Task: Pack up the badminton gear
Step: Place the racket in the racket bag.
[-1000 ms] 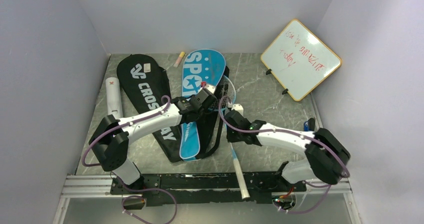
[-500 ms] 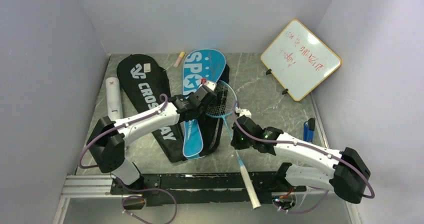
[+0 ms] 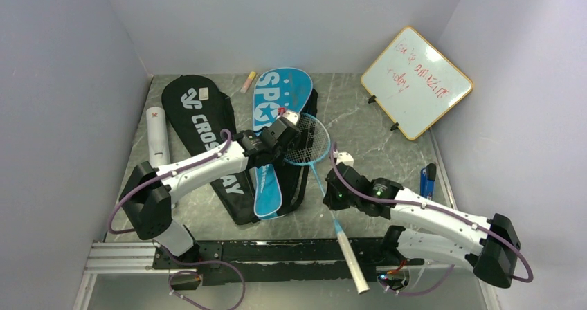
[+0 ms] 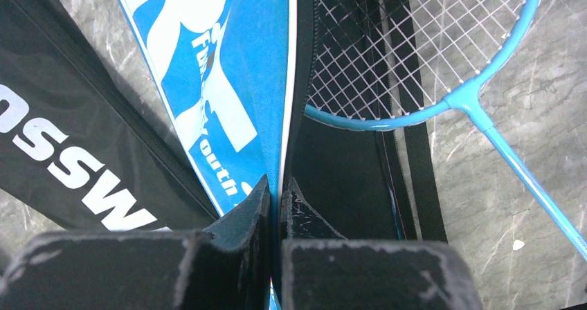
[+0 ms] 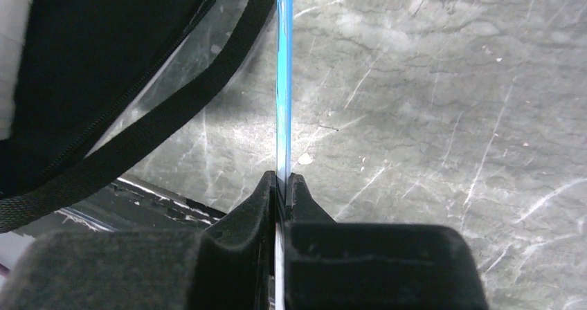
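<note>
Nearest the arm bases, the white grip of the light-blue racket (image 3: 309, 141) overhangs the near edge of the worktop (image 3: 374, 123).

The right claw (image 5: 280, 182) is closed on the racket's thin blue shaft, which is pinched squarely between the pads.

Further in, the racket head lies partly over the black lining and strap at the right side of the blue "SPORT" cover (image 3: 274, 113). In the left wrist view most of the head sits outside the flap.

The left claw (image 4: 280, 189) is clamped shut on the cover's white-piped edge.

To the left, the black "CROSSWAY" cover (image 3: 201, 126) lies flat. The white tube (image 3: 158, 135) lies just beside it, against the left wall. Whether either has anything in it cannot be told. No black rackets or shuttlecocks are in view.

At the far end, a small marker (image 3: 247, 81) lies between the tops of the two covers. A whiteboard (image 3: 417, 81) leans in the right corner.

Assessment: packing is part-way through. The light-blue racket is gripped and lined up with its cover but not yet inside it. Remaining work is to seat the head in the opening, slide the racket home and close the cover. The contents of the black cover and the tube also remain to be confirmed.
</note>
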Robot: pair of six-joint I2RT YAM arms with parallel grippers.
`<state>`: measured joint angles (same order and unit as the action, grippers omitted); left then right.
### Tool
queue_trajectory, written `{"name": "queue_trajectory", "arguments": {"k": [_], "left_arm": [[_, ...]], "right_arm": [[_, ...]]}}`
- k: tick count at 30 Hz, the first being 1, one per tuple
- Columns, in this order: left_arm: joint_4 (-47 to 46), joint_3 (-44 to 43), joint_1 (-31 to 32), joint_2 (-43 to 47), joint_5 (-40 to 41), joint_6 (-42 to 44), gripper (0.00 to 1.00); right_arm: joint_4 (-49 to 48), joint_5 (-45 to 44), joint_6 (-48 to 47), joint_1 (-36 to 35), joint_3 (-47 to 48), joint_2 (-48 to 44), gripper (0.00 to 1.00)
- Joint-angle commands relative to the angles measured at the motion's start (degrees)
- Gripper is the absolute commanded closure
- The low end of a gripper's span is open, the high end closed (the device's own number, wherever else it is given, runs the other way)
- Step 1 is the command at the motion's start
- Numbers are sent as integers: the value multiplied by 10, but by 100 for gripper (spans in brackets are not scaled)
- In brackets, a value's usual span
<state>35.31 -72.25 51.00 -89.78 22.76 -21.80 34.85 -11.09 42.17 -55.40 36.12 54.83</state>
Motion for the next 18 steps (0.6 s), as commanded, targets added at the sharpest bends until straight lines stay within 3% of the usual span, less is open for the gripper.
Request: {"name": "queue_trajectory", "arguments": {"k": [1, 18], "left_arm": [[-23, -31, -3, 17, 6, 9, 95], [-25, -19, -3, 22, 0, 10, 95]], "right_arm": [[9, -42, 12, -2, 53, -22, 100], [29, -82, 10, -2, 87, -51, 100]]}}
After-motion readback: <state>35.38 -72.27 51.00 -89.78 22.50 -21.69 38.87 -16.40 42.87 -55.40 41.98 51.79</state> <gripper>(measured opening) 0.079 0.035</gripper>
